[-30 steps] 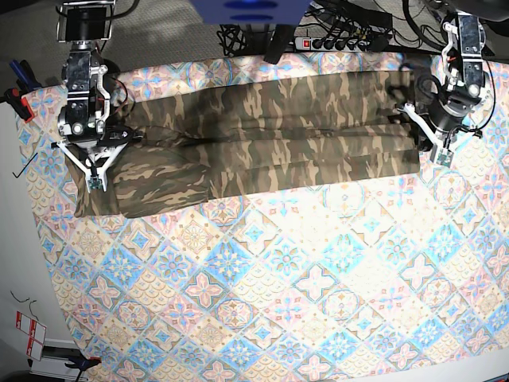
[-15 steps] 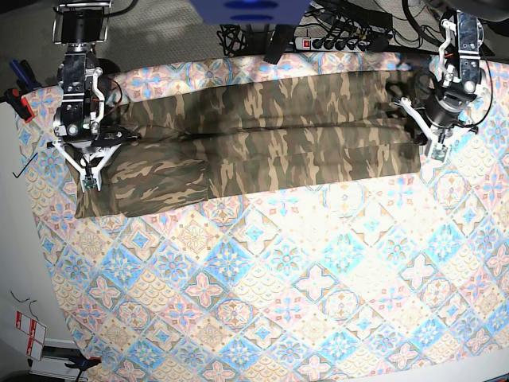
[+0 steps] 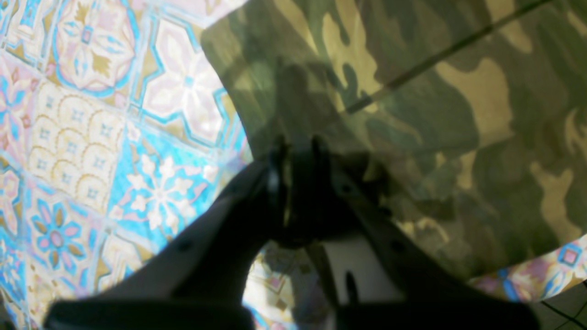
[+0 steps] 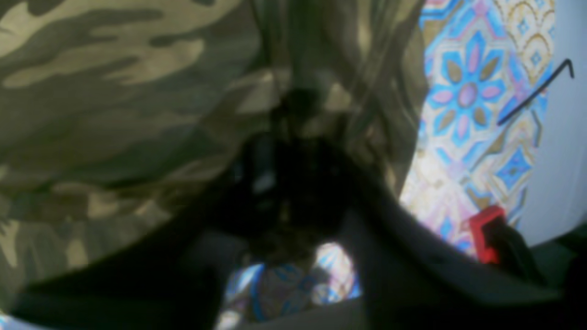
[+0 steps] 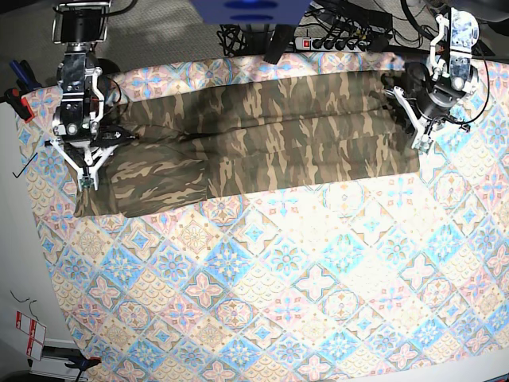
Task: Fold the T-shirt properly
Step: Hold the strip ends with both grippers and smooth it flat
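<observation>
1. Both my arms have shifted slightly sideways since a second ago, and the folded camouflage T-shirt's [image 5: 262,147] near edge has stayed in place, so the strip looks about as wide as before.
2. My left claw [image 5: 422,143] sits at the shirt's end on the base view's right; its dark fingers [image 3: 279,183] are pressed together, with cloth bunched around the tips, though I cannot tell whether fabric is actually caught between them.
3. My right claw [image 5: 86,181] is over the shirt's other end, near the tablecloth's edge. The wrist view is dark and blurred, so I cannot tell whether its jaws are spread or pinching.
4. That soft olive, brown and tan shirt lies as a long folded band across the far part of the blue, pink and cream tile-patterned tablecloth [image 5: 278,294].
5. A red clamp [image 4: 488,233] grips the tabletop edge beside my right claw.
</observation>
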`<action>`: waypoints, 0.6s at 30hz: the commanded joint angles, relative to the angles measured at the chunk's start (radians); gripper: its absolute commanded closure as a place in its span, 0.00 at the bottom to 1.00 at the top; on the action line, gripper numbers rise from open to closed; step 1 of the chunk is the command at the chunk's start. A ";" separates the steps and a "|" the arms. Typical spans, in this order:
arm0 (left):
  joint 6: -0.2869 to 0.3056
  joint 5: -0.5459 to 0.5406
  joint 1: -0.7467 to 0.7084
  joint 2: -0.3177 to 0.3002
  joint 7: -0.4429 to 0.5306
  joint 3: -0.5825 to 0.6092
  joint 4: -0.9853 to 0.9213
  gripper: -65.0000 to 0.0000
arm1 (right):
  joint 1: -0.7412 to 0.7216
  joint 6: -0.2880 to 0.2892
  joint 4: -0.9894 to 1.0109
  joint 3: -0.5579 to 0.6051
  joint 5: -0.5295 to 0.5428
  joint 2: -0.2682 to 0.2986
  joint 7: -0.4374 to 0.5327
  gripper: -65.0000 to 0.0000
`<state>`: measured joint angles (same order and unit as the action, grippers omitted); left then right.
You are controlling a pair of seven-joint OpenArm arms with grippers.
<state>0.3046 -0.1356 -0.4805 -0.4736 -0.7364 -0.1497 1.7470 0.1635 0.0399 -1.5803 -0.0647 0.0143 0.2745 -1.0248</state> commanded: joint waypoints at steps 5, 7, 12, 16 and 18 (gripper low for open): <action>-0.006 0.027 -0.020 -0.015 0.011 -0.008 0.018 1.00 | -0.011 -0.061 -0.022 -0.010 -0.007 0.015 0.014 0.43; -0.006 0.026 -0.020 -0.015 0.011 -0.009 0.018 1.00 | -0.011 -0.097 -0.041 -0.011 -0.007 0.015 0.022 0.37; -0.006 0.026 -0.020 -0.015 0.011 -0.011 0.018 1.00 | -0.009 -0.180 -0.196 -0.065 -0.007 0.015 0.027 0.35; -0.008 0.026 -0.020 -0.015 0.011 -0.011 0.018 1.00 | -0.012 -0.180 -0.242 -0.071 -0.007 0.015 0.033 0.41; -0.008 0.026 -0.020 -0.015 0.011 -0.011 0.018 1.00 | -0.015 -0.179 -0.236 -0.071 -0.006 0.013 0.033 0.52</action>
<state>0.3042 -0.1120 -0.4992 -0.4740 -0.7361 -0.1501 1.7473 0.1596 -0.1356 -1.8000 -0.1310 0.0158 0.2737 -1.0153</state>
